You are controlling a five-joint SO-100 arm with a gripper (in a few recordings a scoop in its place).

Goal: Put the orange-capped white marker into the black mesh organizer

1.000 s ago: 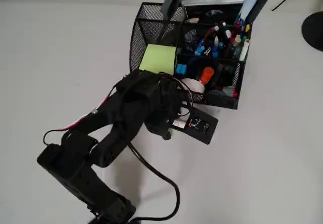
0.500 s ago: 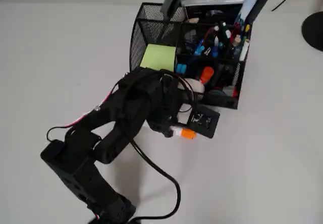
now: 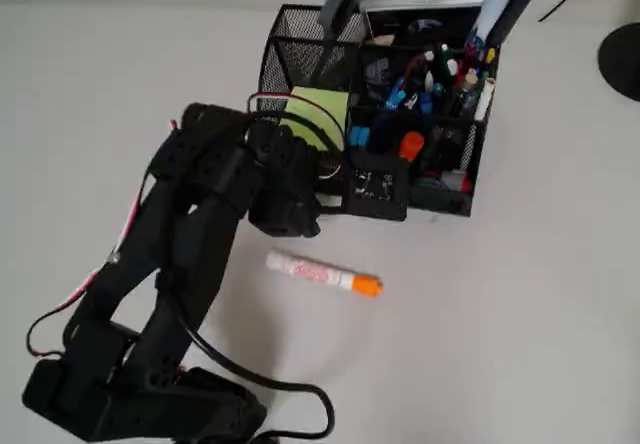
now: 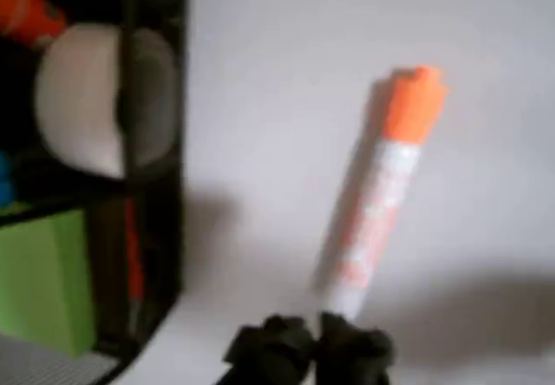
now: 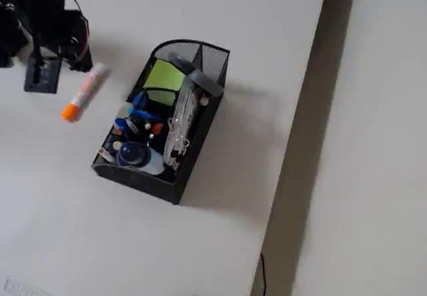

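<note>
- You see the short white marker with an orange cap (image 3: 323, 274) lying flat on the pale table (image 3: 520, 294), just in front of the black wire-mesh desk organizer (image 3: 300, 59) and apart from it.
- Your black end effector (image 4: 310, 349) sits at the marker's white end in the wrist view, its tips pressed together, holding nothing.
- A green sticky-note pad (image 3: 318, 116) sits inside the organizer.

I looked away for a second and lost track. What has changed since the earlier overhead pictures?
The arm has swung up and left in the overhead view, uncovering the orange-capped white marker, which lies free on the table. In the wrist view the gripper sits at its white end, jaws together. The black mesh organizer and its contents stayed put.
</note>
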